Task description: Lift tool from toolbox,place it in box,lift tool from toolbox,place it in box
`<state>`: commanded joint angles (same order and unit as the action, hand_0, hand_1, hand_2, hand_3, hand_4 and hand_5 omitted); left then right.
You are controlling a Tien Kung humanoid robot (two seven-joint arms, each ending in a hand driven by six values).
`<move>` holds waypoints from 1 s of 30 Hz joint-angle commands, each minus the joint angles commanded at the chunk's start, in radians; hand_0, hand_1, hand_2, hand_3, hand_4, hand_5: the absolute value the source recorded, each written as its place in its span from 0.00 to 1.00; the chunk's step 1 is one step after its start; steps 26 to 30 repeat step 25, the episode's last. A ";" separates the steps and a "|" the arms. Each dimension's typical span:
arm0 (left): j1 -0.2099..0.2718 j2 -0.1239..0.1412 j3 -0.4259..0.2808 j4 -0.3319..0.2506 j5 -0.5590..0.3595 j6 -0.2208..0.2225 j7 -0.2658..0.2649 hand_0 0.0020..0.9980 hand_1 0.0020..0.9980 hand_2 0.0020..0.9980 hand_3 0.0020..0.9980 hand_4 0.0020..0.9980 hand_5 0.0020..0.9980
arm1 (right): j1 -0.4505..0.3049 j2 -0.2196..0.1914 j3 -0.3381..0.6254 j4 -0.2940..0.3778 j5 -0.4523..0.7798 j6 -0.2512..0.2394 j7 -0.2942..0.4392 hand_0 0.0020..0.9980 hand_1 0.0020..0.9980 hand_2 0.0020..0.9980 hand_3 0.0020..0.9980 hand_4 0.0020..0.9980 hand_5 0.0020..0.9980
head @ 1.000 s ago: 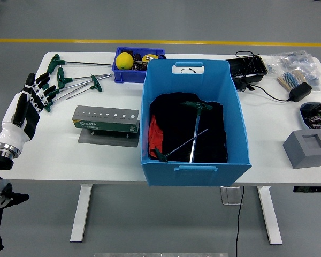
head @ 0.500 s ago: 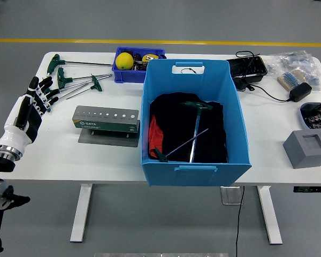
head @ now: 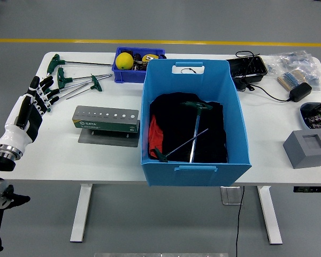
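Left hand (head: 30,107) at table's left edge, fingers spread, empty. Wrenches (head: 69,80) just beyond fingertips, up-right, shafts running rightward; only hand w/ reach. Two already in blue box (head: 195,171).

Two green T-handle tools (head: 195,131) crossed flat in the blue box (head: 195,170) — more (head: 75,80) beside the grey toolbox (head: 106,119)

The left hand (head: 28,110) hovers with spread fingers (head: 43,88) near the green-handled tools (head: 69,80); two tools (head: 190,134) lie in the blue box (head: 195,171).
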<state>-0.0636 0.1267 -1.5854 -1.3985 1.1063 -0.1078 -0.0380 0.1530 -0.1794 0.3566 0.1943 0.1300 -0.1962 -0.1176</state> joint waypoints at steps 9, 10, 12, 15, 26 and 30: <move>-0.001 0.001 -0.003 0.006 0.000 0.002 -0.002 0.86 0.89 0.99 0.90 0.99 0.93 | 0.002 0.000 0.000 -0.002 0.003 0.002 -0.001 0.67 0.66 0.73 0.56 0.79 0.67; -0.001 0.001 -0.003 0.006 0.000 0.002 -0.003 0.86 0.89 0.99 0.90 0.99 0.93 | 0.002 0.000 0.001 -0.002 0.003 0.002 -0.001 0.67 0.66 0.73 0.56 0.79 0.67; -0.002 0.001 -0.004 0.008 0.000 0.002 -0.003 0.86 0.89 0.99 0.90 0.99 0.93 | 0.003 0.000 0.000 -0.003 0.003 0.003 -0.001 0.67 0.66 0.73 0.56 0.79 0.67; -0.002 0.002 -0.005 0.011 0.000 0.003 -0.004 0.86 0.89 0.99 0.90 0.99 0.93 | 0.004 0.000 -0.001 -0.003 0.006 0.003 0.000 0.67 0.66 0.73 0.56 0.79 0.67; 0.000 -0.002 -0.014 0.014 0.004 0.006 -0.005 0.86 0.89 0.99 0.90 0.99 0.93 | 0.010 -0.001 -0.008 -0.001 0.014 0.003 0.003 0.67 0.66 0.73 0.56 0.79 0.67; 0.000 -0.002 -0.014 0.014 0.004 0.006 -0.005 0.86 0.89 0.99 0.90 0.99 0.93 | 0.010 -0.001 -0.008 -0.001 0.014 0.003 0.003 0.67 0.66 0.73 0.56 0.79 0.67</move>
